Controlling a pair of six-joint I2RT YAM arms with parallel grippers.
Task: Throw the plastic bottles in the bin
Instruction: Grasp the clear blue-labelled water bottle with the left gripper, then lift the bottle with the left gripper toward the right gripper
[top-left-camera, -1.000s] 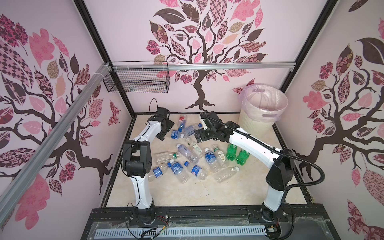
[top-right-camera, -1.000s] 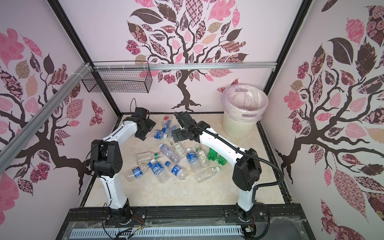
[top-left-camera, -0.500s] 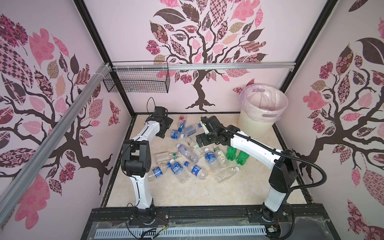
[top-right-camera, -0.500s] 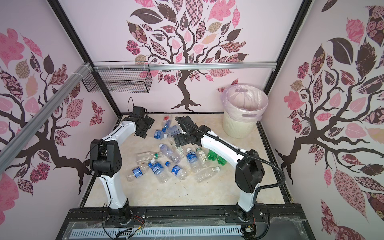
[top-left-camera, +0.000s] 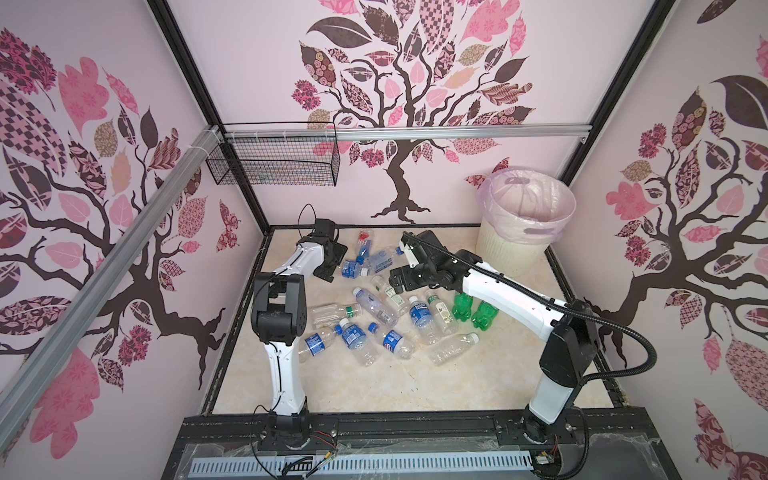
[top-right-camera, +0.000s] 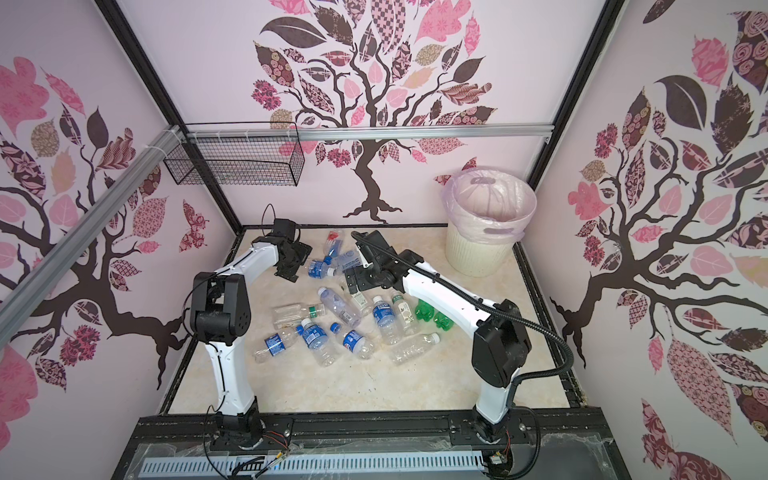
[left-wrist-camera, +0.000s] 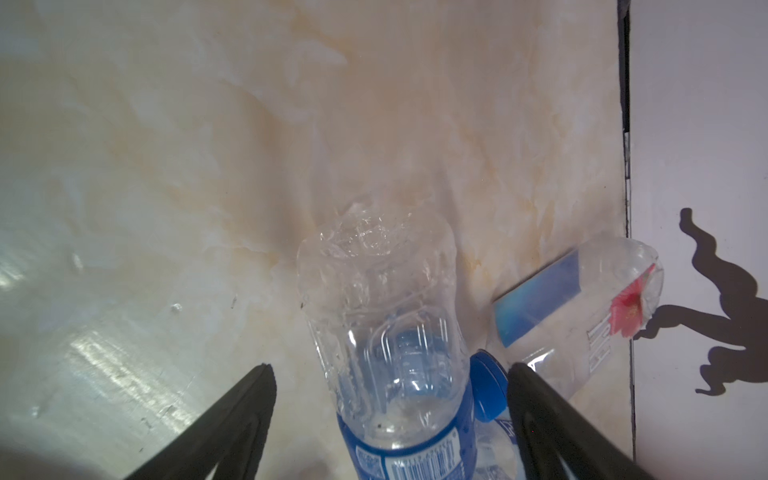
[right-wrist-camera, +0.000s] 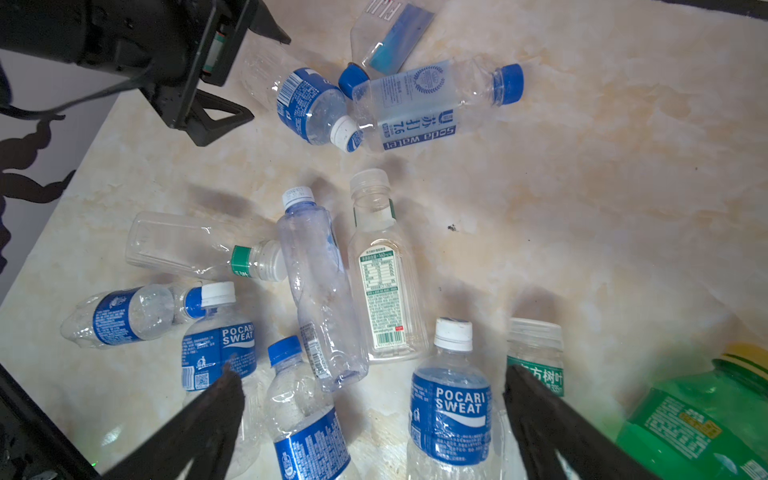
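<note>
At far left, the left gripper (left-wrist-camera: 390, 370) has its jaws spread either side of a lying blue-labelled bottle (left-wrist-camera: 374, 299), not closed on it. Mid-floor, the right gripper (right-wrist-camera: 370, 374) hangs wide open over the scattered plastic bottles (top-left-camera: 417, 311). The bin (top-left-camera: 507, 253) stands far right, well apart.

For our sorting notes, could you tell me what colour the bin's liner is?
Pale pink-lilac liner, clearest in a top view.

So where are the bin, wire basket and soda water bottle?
bin (top-left-camera: 511, 253), in a top view, its ribbed wall.
wire basket (top-left-camera: 274, 164), in a top view, its front mesh.
soda water bottle (right-wrist-camera: 415, 110), right wrist view, its label.
</note>
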